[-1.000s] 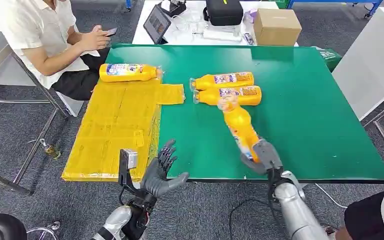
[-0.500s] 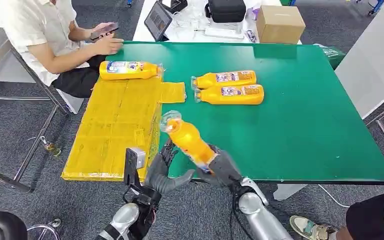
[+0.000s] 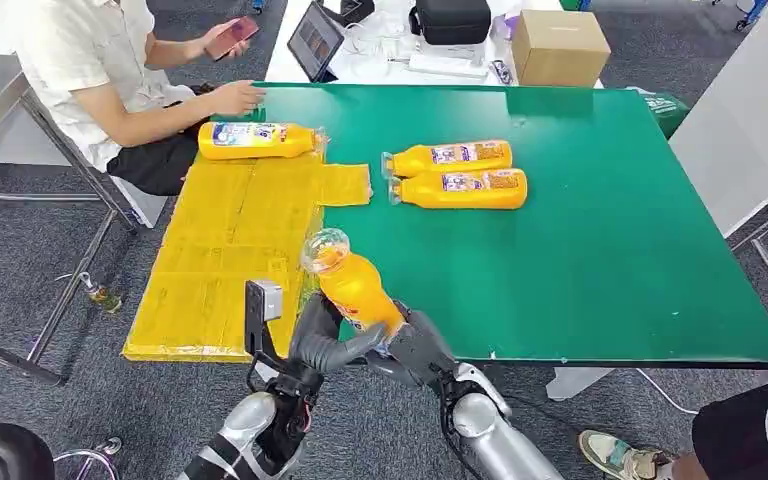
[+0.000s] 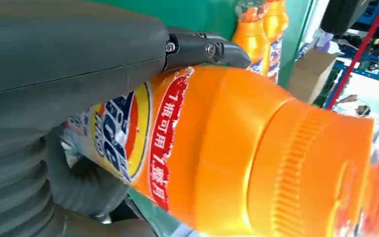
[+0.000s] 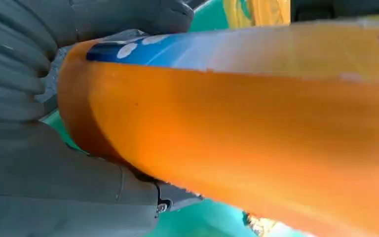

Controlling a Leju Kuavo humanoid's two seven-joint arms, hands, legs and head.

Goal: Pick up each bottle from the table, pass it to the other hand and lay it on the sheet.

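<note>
An orange bottle (image 3: 355, 288) with a clear cap is tilted in the air over the near edge of the green table (image 3: 610, 240), cap pointing toward the yellow sheet (image 3: 220, 260). My right hand (image 3: 415, 345) grips its base. My left hand (image 3: 322, 335) is open at the lower body, with the thumb across the label (image 4: 123, 128) and fingers on the other side. The right wrist view has the bottle (image 5: 251, 113) close up against that hand (image 5: 54, 173). One bottle (image 3: 255, 141) lies on the sheet's far end. Two more bottles (image 3: 447, 158) (image 3: 460, 188) lie side by side on the table.
A person (image 3: 90, 70) sits at the far left corner, one hand resting on the table near the sheet's bottle and the other holding a phone. Behind the table a white desk carries a tablet (image 3: 315, 42), a black bag (image 3: 450, 20) and a cardboard box (image 3: 558, 47).
My right hand carried the bottle from the table's middle leftward to my left hand, which is still open. The person raised the phone.
</note>
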